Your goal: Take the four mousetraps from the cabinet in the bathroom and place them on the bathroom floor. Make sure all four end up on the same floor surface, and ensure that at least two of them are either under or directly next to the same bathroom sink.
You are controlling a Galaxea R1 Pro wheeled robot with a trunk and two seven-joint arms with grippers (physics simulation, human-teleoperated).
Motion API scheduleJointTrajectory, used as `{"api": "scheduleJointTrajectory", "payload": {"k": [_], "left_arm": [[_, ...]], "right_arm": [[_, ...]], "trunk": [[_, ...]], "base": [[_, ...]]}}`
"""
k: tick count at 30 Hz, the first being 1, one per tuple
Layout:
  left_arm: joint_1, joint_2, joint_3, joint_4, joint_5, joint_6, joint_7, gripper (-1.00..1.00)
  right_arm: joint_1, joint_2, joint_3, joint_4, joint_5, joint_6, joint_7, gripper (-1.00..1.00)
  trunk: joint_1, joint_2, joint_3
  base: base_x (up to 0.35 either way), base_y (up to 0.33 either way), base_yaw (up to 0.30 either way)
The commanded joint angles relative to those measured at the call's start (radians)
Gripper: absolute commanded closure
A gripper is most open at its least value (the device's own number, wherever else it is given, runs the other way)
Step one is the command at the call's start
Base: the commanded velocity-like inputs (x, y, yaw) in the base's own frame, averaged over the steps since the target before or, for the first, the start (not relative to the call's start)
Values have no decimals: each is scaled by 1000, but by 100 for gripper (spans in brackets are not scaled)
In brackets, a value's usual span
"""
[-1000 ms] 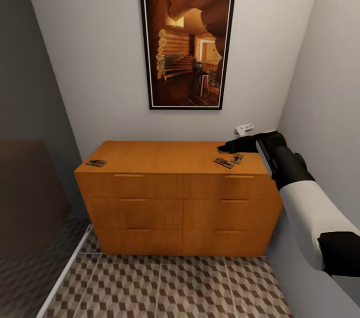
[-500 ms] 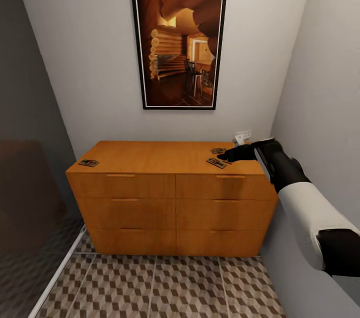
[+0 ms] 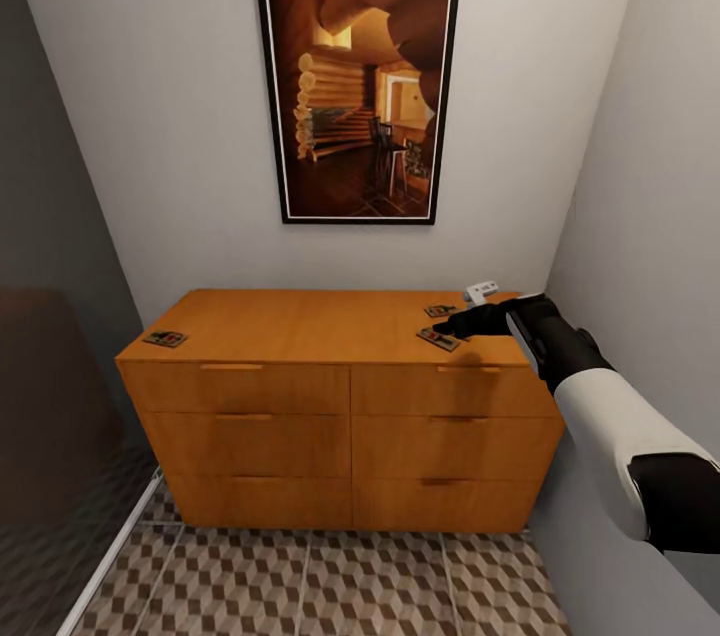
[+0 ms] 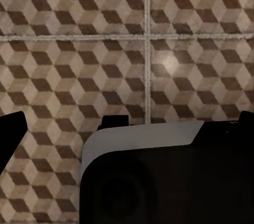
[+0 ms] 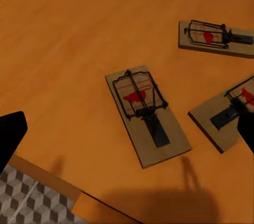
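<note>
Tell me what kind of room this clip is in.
Probably a narrow indoor room corner, not clearly a bathroom from these views: cube-patterned floor tiles, a low wooden cabinet against the wall, and a framed picture above it.

The head view faces the cabinet (image 3: 340, 396) from above; the right wrist view hangs close over its top's right end, and the left wrist view looks down at the bathroom floor (image 4: 74, 60).
</note>
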Motion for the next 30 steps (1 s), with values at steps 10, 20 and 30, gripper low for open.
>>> {"api": "scheduleJointTrajectory", "payload": {"k": [10, 20, 30], "left_arm": [[-1, 0, -4, 1, 0, -3, 4, -100], [-1, 0, -4, 1, 0, -3, 4, -100], [-1, 0, -4, 2, 1, -3, 4, -100]], "right_arm": [[-1, -1, 2, 3, 11, -8, 56, -100], [-1, -2, 3, 3, 12, -12, 105, -100], [-1, -9, 3, 0, 15, -21, 173, -100]], "trunk": [[0, -1, -1], [0, -1, -1], [0, -1, -1]], "base": [[13, 0, 0], [1, 0, 0], [0, 0, 0]]}}
